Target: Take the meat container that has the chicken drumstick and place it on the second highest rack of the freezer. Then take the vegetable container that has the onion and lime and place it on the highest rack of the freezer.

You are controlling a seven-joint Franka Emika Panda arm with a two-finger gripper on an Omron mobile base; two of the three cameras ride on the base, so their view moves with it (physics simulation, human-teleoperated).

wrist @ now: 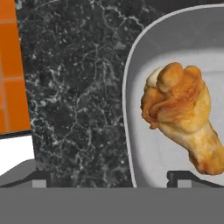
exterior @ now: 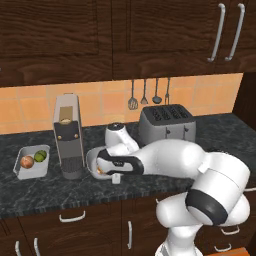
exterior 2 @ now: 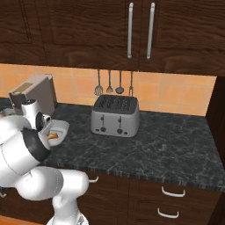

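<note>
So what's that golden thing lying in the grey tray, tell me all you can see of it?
It's a chicken drumstick, golden orange-brown with a glossy, roasted-looking skin. One end is a fat, lumpy knob with a small pale patch; the other narrows toward the view's lower right. It lies flat on its side in a pale grey meat container with a raised rounded rim, much larger than the meat, on the dark speckled counter. Only the tray touches it; the open gripper hovers over the rim.

The dark marbled countertop [exterior: 150, 180] carries the meat container [wrist: 144, 144] directly beneath the hand. Left of the hand stands a coffee machine [exterior: 68, 135], and beyond that the vegetable container [exterior: 32, 161]. Behind the hand stands a toaster [exterior: 166, 124].
</note>
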